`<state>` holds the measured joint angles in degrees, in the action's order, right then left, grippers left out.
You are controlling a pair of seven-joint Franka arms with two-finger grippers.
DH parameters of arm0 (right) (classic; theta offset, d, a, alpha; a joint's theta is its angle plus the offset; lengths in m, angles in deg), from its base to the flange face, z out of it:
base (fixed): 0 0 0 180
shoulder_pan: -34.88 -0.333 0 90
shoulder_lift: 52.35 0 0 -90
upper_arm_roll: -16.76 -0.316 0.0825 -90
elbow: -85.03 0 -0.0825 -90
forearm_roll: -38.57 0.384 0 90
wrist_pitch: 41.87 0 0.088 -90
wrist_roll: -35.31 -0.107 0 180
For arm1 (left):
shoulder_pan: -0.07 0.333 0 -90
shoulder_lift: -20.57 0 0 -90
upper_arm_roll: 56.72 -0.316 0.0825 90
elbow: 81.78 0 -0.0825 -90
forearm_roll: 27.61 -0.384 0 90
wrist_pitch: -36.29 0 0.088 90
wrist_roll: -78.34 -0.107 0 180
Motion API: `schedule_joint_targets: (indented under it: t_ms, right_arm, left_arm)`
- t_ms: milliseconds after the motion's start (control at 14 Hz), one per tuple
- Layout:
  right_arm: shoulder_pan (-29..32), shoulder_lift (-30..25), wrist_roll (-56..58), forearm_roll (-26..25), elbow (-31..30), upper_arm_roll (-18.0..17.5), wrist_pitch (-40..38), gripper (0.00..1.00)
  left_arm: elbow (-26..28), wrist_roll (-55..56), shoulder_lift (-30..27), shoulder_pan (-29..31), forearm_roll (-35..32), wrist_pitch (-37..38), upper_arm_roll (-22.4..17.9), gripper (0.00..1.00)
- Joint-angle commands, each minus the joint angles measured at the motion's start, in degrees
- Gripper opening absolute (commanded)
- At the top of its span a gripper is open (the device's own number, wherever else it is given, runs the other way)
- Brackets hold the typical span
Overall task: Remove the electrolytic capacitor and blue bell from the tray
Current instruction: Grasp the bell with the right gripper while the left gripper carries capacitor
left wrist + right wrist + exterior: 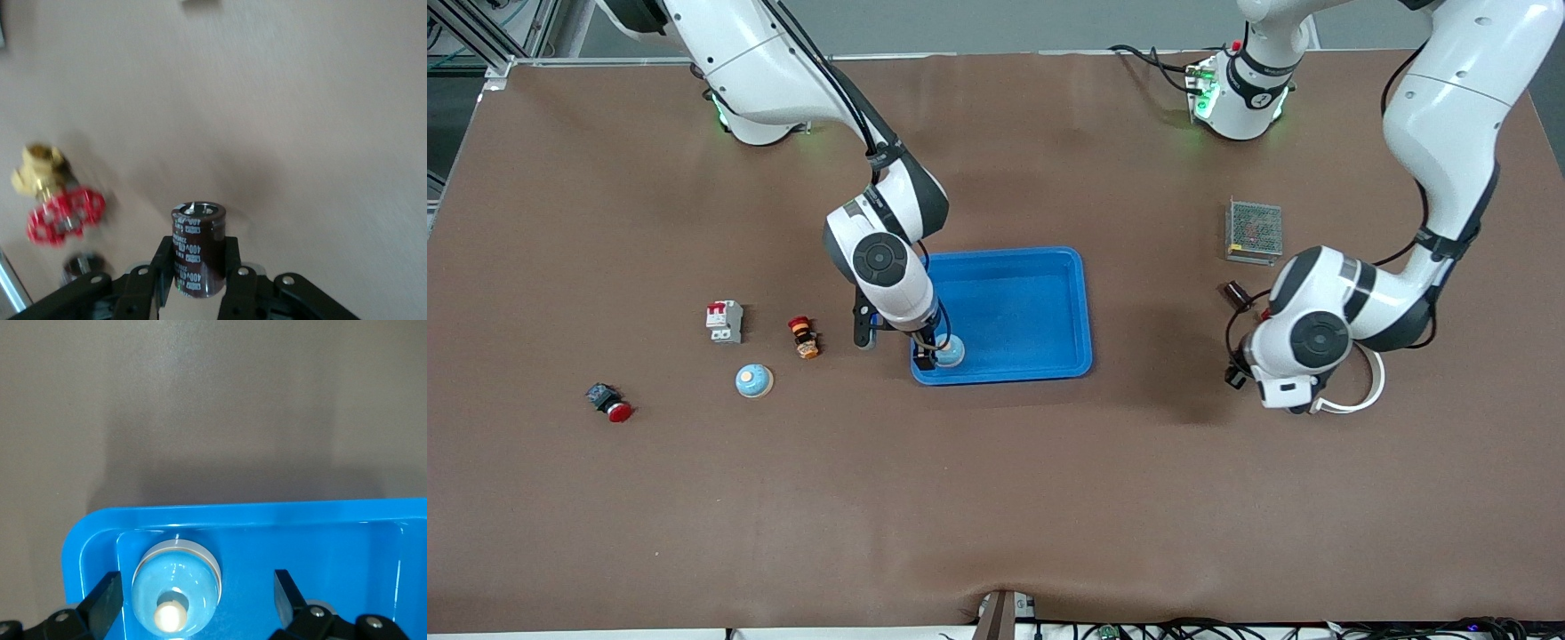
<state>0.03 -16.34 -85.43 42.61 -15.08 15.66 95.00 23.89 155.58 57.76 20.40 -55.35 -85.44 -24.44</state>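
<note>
A light-blue bell point(951, 353) sits in the blue tray point(1049, 258), in its corner nearest the front camera at the right arm's end. My right gripper point(932, 351) hangs open just over it; in the right wrist view the bell point(175, 587) lies between the spread fingers point(107, 600), close to one and untouched by both. My left gripper point(198, 267) is shut on a dark brown capacitor point(198, 243), which it holds on its side. In the front view that gripper point(1236, 375) is over bare table at the left arm's end, and the capacitor is hidden there.
A second bell point(754, 380), a circuit breaker point(725, 321), an orange-red switch point(803, 337) and a red push button point(610, 403) lie toward the right arm's end. A mesh box point(1254, 231) and a dark part point(1234, 292) lie near the left arm. A red-handled brass valve point(57, 200) shows.
</note>
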Motion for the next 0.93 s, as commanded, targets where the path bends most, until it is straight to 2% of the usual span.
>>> schedule_joint_targets:
  t_ms: [0, 427, 570, 784, 855]
  right_arm:
    - [-0.57, 0.81, -1.69, -1.66, 0.61, 0.67, 1.12, 1.0]
    - [-1.18, 2.92, -3.88, -2.44, 3.42, 0.67, 2.09, 1.0]
    - [-1.53, 3.45, -4.68, -2.89, 3.86, 0.67, 2.18, 1.0]
    - [-2.15, 4.42, -4.85, -2.98, 4.65, 0.67, 2.18, 1.0]
    - [-2.58, 4.59, -4.94, -2.98, 4.83, 0.67, 2.18, 1.0]
  left_arm:
    - [1.83, -4.28, 0.15, 3.48, -1.96, -2.72, 0.51, 0.0]
    - [1.74, -9.11, 1.39, 5.51, -5.84, -3.34, 0.15, 0.0]
    - [1.65, -11.93, 1.47, 6.12, -5.84, -3.34, 0.15, 0.15]
    - [1.48, -12.99, 1.47, 6.04, -5.92, -3.34, 0.15, 0.48]
    - [1.39, -12.99, 1.47, 6.04, -5.92, -3.34, 0.15, 0.52]
